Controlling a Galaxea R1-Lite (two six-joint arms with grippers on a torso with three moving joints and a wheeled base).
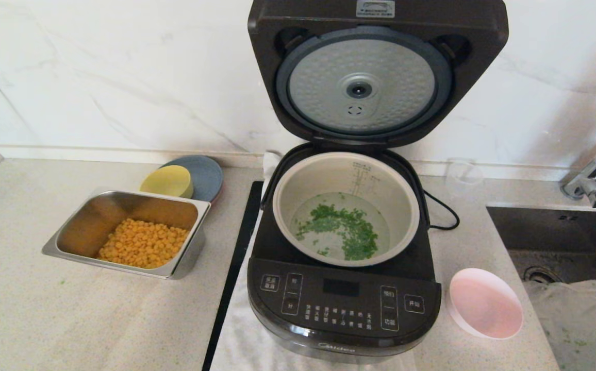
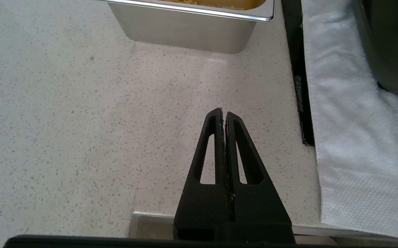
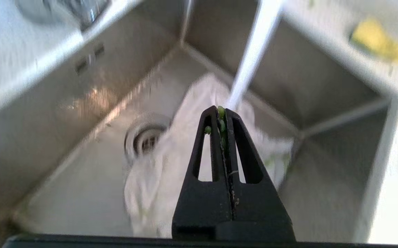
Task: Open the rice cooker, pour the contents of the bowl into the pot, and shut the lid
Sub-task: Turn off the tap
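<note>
The black rice cooker [image 1: 343,304] stands in the middle of the counter. Its lid [image 1: 375,77] is swung up, showing the silver dimpled underside. Chopped green contents [image 1: 347,226] float in shallow water inside the pot [image 1: 298,190]. The pink bowl [image 1: 485,303] sits empty on the counter, right of the cooker. Neither arm shows in the head view. My left gripper [image 2: 224,113] is shut and empty, hovering over bare counter near the steel tray. My right gripper [image 3: 221,112] is shut above the sink, with a few green bits stuck at its tips.
A steel tray [image 1: 71,237] of yellow corn [image 1: 143,242] lies left of the cooker, with a yellow bowl [image 1: 166,181] and grey plate [image 1: 208,175] behind it. On the right, the sink [image 1: 545,226] holds a white cloth [image 1: 571,309] below the faucet [image 1: 594,178]. A white towel [image 2: 350,137] lies under the cooker.
</note>
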